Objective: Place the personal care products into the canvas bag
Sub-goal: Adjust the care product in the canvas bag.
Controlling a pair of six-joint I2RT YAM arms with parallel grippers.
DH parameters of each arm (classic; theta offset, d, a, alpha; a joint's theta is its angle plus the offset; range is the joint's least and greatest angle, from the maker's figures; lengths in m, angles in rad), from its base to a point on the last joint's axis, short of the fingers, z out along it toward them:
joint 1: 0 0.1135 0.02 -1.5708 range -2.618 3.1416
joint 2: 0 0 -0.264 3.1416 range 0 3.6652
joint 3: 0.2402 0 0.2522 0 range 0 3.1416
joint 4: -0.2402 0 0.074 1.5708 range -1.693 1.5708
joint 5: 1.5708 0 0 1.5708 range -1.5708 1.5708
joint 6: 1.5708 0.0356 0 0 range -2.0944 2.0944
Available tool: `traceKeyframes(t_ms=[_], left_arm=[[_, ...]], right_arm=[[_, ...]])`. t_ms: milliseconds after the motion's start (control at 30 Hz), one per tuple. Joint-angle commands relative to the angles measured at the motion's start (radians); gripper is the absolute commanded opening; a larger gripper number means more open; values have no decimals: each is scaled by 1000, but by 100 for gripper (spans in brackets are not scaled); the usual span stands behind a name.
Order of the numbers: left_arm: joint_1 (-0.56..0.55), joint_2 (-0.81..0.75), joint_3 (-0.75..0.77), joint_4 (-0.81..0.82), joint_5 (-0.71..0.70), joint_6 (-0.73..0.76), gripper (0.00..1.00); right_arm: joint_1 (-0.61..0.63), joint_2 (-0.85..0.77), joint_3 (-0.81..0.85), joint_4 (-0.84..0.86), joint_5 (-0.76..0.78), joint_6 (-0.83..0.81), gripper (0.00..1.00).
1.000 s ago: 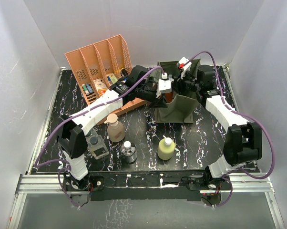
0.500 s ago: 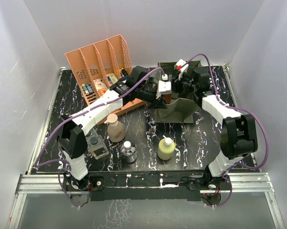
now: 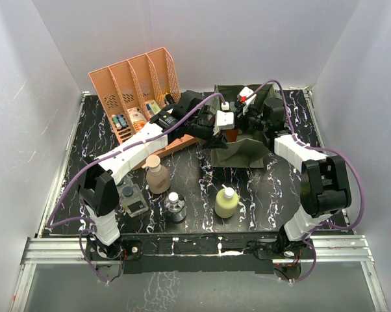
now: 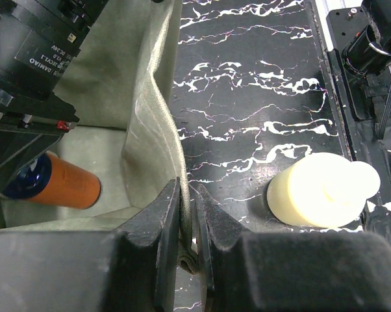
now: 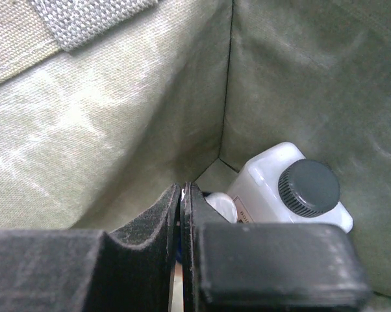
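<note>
Orange-and-blue pump bottle [image 4: 62, 187] hangs inside the canvas bag [image 4: 127, 78], with the right gripper [image 5: 183, 214] seemingly clamped on its top. The left gripper [image 4: 186, 224] pinches the bag's left rim. Best to lower the bottle beside the white bottle [image 5: 267, 182] before letting go, holding the rim open.

Canvas bag [image 5: 104, 130]: matt woven cloth; inside it, white bottle [image 5: 264, 175] of smooth plastic; beside it, glossy marbled table [image 4: 247, 97].

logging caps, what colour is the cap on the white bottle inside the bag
Dark grey, ribbed cap on the white bottle; the right wrist view shows it best.
</note>
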Motion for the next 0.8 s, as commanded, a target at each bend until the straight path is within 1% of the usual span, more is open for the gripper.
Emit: traceKeyframes(t_ms=[0, 133, 200, 300, 367, 500, 633, 667, 767], left_arm=[[-4, -23, 40, -20, 16, 19, 1], [-5, -19, 37, -12, 5, 17, 1], [-7, -21, 33, -8, 0, 18, 1], [-7, -22, 36, -11, -1, 19, 1], [-7, -25, 38, -11, -1, 15, 1], [-8, -36, 33, 10, -3, -5, 4], [-8, -43, 55, 18, -23, -31, 14], [-9, -45, 64, 19, -30, -41, 19], [-8, -57, 80, 27, -43, -59, 41]], right_arm=[[2, -51, 25, 23, -9, -10, 8], [1, -47, 82, -28, -47, 17, 8], [2, -37, 134, -76, -81, 45, 10], [2, -35, 221, -142, -124, 90, 17], [2, -50, 266, -179, -134, 112, 24], [2, -117, 299, -223, -99, 131, 36], [2, -181, 332, -307, -29, 100, 43], [1, -196, 343, -338, -19, 85, 44], [1, -246, 362, -416, 2, 65, 47]])
